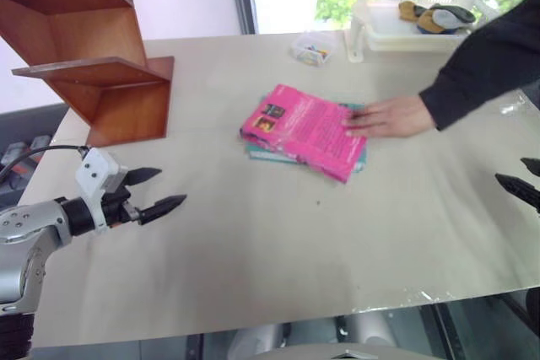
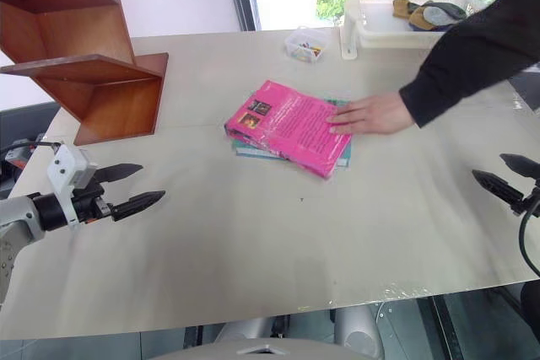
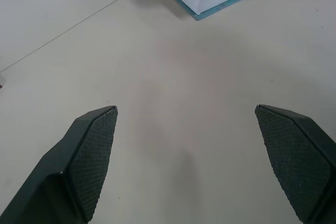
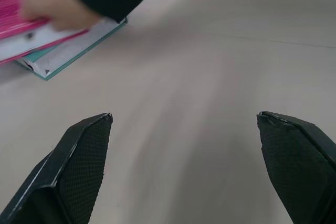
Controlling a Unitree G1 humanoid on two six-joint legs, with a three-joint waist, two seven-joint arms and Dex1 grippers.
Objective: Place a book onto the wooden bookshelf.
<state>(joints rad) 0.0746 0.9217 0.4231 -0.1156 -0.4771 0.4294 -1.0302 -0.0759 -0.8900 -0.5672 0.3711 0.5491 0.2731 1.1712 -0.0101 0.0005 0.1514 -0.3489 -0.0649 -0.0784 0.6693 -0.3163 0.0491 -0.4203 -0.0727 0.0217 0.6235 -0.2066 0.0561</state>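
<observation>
The book (image 1: pixel 308 130) lies flat on a teal book (image 1: pixel 359 158) in the middle of the table (image 1: pixel 278 250), a person's hand (image 1: pixel 390 116) touching it. Its cover writing is too small to read. The wooden bookshelf (image 1: pixel 101 73) stands well apart. The left gripper (image 1: pixel 158 191) and the right gripper (image 2: pixel 498 176) hover with fingers spread, holding nothing.

Silver left arm (image 1: pixel 29 238), white wrist block, black-fingered gripper (image 1: pixel 160 191), black cable
</observation>
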